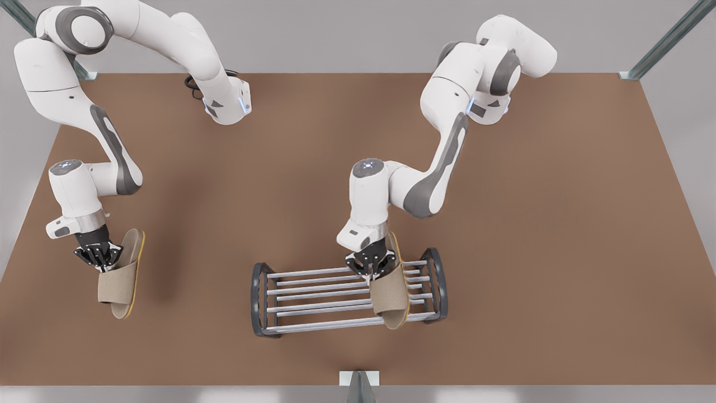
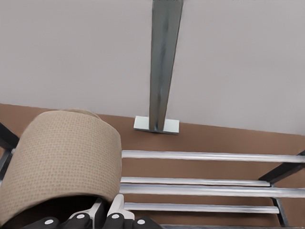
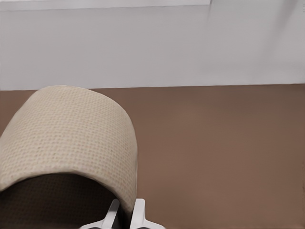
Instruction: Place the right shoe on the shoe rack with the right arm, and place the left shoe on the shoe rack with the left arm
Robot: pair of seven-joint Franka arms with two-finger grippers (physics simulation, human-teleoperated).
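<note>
Left hand [image 1: 371, 267]: over the shoe rack, toward its end on the front view's right; its fingers [image 2: 114, 210] are closed on the edge of the left shoe's fabric band.
Left shoe [image 1: 391, 291]: held by the left hand over the rack's top bars, tilted, its open toe pointing toward the counter's near edge and reaching past the rack's front bar. Whether its sole touches the bars, I cannot tell. In the left wrist view the band [image 2: 62, 162] bulges just in front of the fingers, with the rack's bars beyond it.
Right hand [image 1: 99, 256]: near the counter's edge on the front view's left, well apart from the rack; its fingers [image 3: 138, 212] are pinched on the edge of the right shoe's band.
Right shoe [image 1: 122, 274]: gripped by the right hand, tilted onto its side so that the yellowish sole edge shows, toe toward the counter's near edge. The right wrist view shows its band [image 3: 71, 138] with bare counter beyond.
Shoe rack [image 1: 313, 291]: stands on the counter [image 1: 531, 252] near the middle of the near edge, its long bars running along that edge, dark arched ends at either side.
Metal post [image 2: 162, 62]: upright on a small plate at the middle of the counter's near edge, just past the rack.
</note>
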